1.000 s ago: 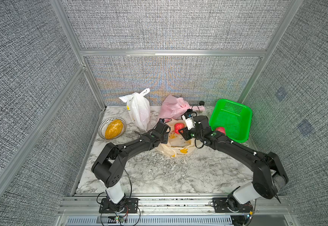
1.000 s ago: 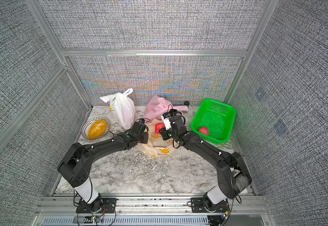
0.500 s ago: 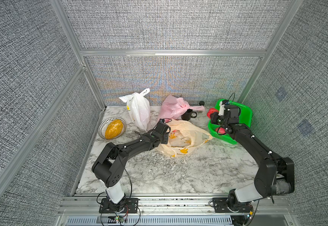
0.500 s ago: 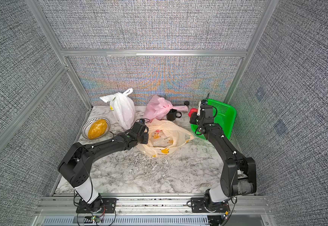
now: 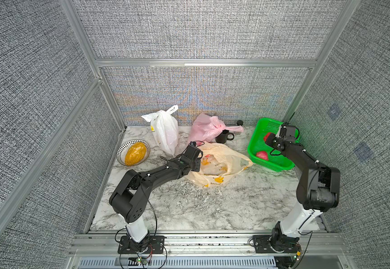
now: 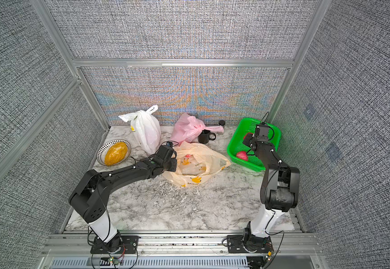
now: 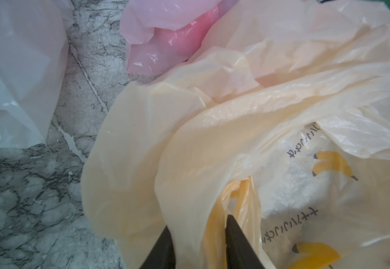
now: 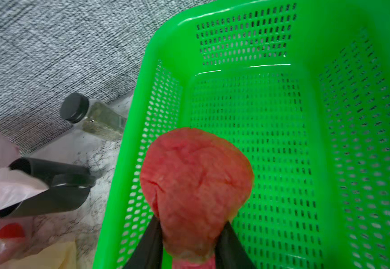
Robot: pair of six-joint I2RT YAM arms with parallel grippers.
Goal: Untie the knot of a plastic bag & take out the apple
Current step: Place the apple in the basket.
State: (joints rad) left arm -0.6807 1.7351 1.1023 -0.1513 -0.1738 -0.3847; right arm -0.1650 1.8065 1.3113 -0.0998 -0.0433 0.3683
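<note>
The right claw (image 8: 190,235) is closed partway around a red apple (image 8: 196,177), one finger pressed to each side of the fruit, and holds it up in the air over the green basket (image 8: 166,42). In both top views the same claw (image 5: 269,139) (image 6: 248,139) hangs above the far half of the basket (image 5: 252,145) (image 6: 232,145), which sits at the right side of the marble counter (image 5: 189,205). A second apple (image 5: 262,155) (image 6: 242,155) lies on the basket floor nearer the front. The left claw (image 7: 198,242) is part open around a bunched fold of the yellow bag (image 7: 212,116), with the thin plastic running between its two dark fingers (image 7: 166,246). That bag (image 5: 224,160) (image 6: 203,160), printed with bananas, slumps in the middle of the counter with its mouth gaping wide. A small reddish patch shows through the plastic near the left claw, and I cannot tell what it is. Behind it, along the back wall, stand a knotted white bag (image 5: 164,132) and a pink bag (image 5: 205,128). A black mug (image 5: 223,137) is just beside the pink one, and a jar (image 8: 91,116) with a black lid is near the basket's far corner. A striped bowl (image 5: 122,149) holding something yellow sits at the far left of the counter.
</note>
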